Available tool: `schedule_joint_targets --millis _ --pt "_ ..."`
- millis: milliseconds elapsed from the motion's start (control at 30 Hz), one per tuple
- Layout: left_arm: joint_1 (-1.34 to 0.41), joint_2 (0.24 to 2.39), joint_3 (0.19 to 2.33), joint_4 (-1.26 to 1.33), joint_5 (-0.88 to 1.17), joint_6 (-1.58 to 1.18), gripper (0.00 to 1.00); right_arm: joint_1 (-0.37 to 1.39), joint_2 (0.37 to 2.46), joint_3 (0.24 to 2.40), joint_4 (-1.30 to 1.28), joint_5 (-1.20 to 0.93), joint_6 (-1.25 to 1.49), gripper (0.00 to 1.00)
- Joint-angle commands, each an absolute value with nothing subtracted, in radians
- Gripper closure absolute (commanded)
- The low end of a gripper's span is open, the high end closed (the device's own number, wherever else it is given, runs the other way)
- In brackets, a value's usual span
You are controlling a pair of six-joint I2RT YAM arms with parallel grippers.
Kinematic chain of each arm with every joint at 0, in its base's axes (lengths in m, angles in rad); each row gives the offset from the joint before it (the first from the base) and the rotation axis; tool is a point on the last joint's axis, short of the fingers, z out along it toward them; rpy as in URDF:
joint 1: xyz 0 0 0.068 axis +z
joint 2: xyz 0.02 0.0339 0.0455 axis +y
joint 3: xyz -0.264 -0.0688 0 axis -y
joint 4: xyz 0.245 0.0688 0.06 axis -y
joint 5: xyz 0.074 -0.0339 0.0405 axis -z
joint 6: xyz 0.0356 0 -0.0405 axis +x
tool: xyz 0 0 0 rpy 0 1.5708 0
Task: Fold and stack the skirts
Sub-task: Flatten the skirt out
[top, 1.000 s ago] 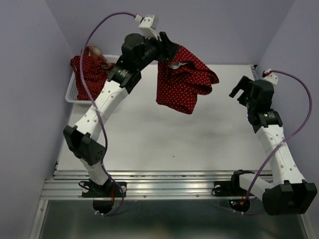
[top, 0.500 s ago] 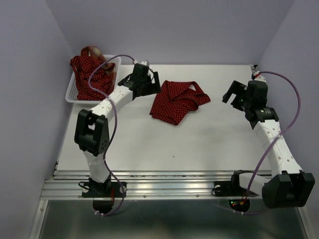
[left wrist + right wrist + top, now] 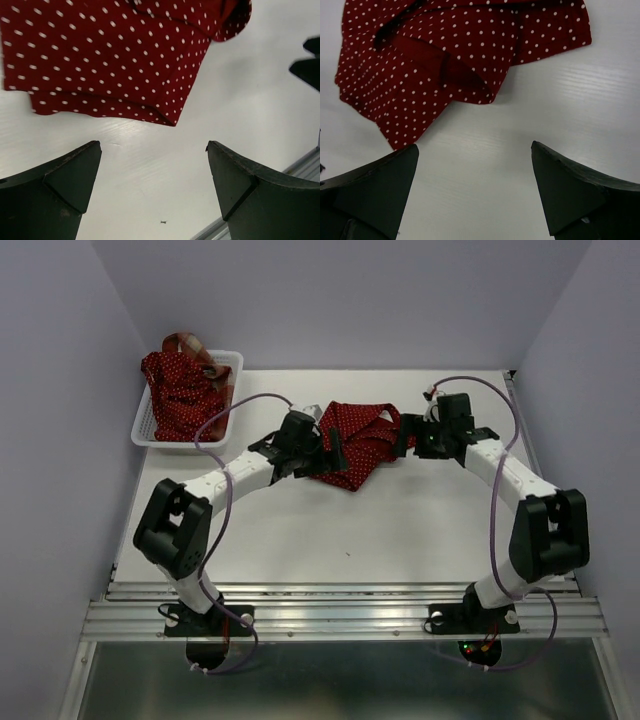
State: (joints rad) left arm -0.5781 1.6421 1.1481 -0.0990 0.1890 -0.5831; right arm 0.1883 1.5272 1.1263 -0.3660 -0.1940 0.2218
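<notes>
Skirt (image 3: 358,440), dark red, white dots: lies crumpled on the table (image 3: 300,530), unfolded. Left gripper (image 3: 154,150) and right gripper (image 3: 475,150) flank it, jaws spread, holding nothing. Risk: pinching several bunched layers together would likely leave the fold crooked.

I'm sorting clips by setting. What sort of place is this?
Likely a robot test booth, not a home: a left arm and a right arm bolted to a metal rail at a white table, plain lilac walls close around it, and a basket of clothes at its corner.
</notes>
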Motion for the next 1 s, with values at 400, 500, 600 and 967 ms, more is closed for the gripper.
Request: schedule_joint_targets --millis 400,500,600,967 --pt "-0.68 1.856 1.235 -0.008 0.302 -0.664 0.01 0.258 1.815 1.284 -0.245 -0.21 -0.083 0.0" --pt "-0.68 1.887 1.249 -0.008 0.293 -0.676 0.01 0.258 1.832 1.284 -0.244 -0.235 -0.11 0.0" --pt "-0.68 1.91 1.264 -0.008 0.279 -0.693 0.01 0.258 1.842 1.292 -0.238 -0.265 -0.124 0.0" --pt "-0.68 2.028 1.376 -0.103 0.189 -0.709 0.28 0.258 1.922 1.376 -0.222 -0.216 -0.101 0.12"
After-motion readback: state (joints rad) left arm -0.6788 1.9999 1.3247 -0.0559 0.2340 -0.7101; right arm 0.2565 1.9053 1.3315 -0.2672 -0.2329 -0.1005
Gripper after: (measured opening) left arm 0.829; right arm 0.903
